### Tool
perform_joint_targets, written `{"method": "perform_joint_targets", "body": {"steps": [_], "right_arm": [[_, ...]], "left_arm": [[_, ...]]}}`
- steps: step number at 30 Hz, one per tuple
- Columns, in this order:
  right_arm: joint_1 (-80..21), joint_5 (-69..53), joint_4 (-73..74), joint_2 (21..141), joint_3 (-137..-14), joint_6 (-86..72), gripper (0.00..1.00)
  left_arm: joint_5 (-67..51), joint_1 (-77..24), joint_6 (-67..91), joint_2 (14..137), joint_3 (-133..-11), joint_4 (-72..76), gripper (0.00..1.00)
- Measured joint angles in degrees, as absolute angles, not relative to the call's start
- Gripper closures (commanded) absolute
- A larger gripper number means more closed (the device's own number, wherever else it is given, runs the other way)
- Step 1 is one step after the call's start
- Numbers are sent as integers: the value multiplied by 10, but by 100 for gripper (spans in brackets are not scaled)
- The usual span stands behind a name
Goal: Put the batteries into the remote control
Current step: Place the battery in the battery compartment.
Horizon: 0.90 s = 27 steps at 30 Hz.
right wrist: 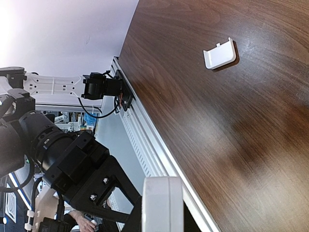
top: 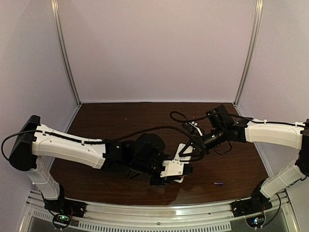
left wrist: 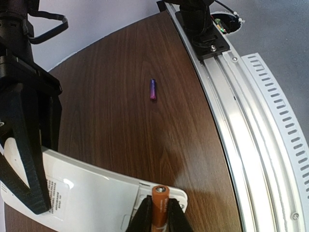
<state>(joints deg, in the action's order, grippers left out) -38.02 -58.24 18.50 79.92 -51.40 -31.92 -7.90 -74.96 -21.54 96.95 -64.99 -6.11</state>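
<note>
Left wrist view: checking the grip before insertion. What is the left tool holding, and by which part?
The left tool pinches the orange battery by its sides; one end sticks out past the fingertips, over the remote control.

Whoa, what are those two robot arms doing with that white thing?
They are putting batteries into a remote control. The right fingers grip the remote control, while the left fingers pinch the orange battery right at one end of it. The purple battery lies alone on the table, not picked up yet. The white cover lies on the table too, away from the rest.
</note>
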Motion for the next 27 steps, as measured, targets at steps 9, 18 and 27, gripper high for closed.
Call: {"method": "perform_joint_targets", "body": {"steps": [9, 18, 27], "right_arm": [[-380, -581, 183, 799, -514, -317, 100], [-380, -583, 181, 799, -514, -317, 100], [-380, -583, 181, 799, -514, -319, 100]], "left_arm": [[-75, -750, -216, 969, -650, -74, 76], [-72, -750, -213, 969, -650, -92, 68], [-69, -750, -203, 961, -648, -109, 57]]}}
